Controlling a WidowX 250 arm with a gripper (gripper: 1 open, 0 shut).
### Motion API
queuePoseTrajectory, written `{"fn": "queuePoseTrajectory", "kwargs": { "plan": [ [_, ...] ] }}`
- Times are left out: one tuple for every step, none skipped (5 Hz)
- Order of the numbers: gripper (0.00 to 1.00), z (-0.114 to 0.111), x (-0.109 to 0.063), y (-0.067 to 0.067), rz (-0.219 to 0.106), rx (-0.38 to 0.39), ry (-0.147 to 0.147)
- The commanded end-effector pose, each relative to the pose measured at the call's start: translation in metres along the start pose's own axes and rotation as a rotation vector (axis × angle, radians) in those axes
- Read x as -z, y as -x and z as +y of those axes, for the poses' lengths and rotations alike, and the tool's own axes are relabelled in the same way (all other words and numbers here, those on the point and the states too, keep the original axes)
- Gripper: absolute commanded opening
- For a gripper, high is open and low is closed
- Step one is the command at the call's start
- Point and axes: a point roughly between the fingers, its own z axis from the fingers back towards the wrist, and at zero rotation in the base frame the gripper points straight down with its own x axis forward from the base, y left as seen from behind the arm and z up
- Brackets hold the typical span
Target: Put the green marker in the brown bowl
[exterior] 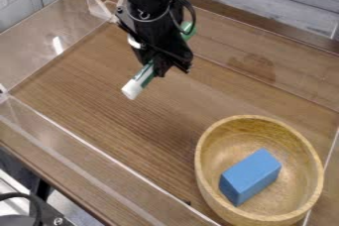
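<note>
Hanging over the wooden table [93, 81], the black gripper [162, 67] points steeply downward with its jaws pinched tight on the green marker [141, 81]. The marker is clamped around its middle, so part of the white barrel sticks out below and to the left of the jaws, slanting down, with its pale blunt end lowest and clear of the table top. A bit of green shows just beside the jaws on their right, up against the black body of the hand; that is the marker's other end. The brown bowl [212, 141] sits well apart from the jaws, down and to the right of them, near the front corner of the table. Inside it lies a blue block [251, 176], resting flat on the bottom. Clear plastic walls [59, 121] ring the table.
</note>
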Motion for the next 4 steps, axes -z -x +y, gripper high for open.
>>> {"fn": "queuePoseTrajectory", "kwargs": {
  "plan": [
    [0.0,0.0069,-0.0094,-0.0125,-0.058,0.005,-0.019],
    [0.0,0.0078,-0.0095,-0.0119,-0.065,0.006,-0.026],
    [0.0,0.0083,-0.0103,-0.0103,-0.067,0.007,-0.031],
    [0.0,0.0087,-0.0104,-0.009,-0.071,0.006,-0.036]
  ]
}}
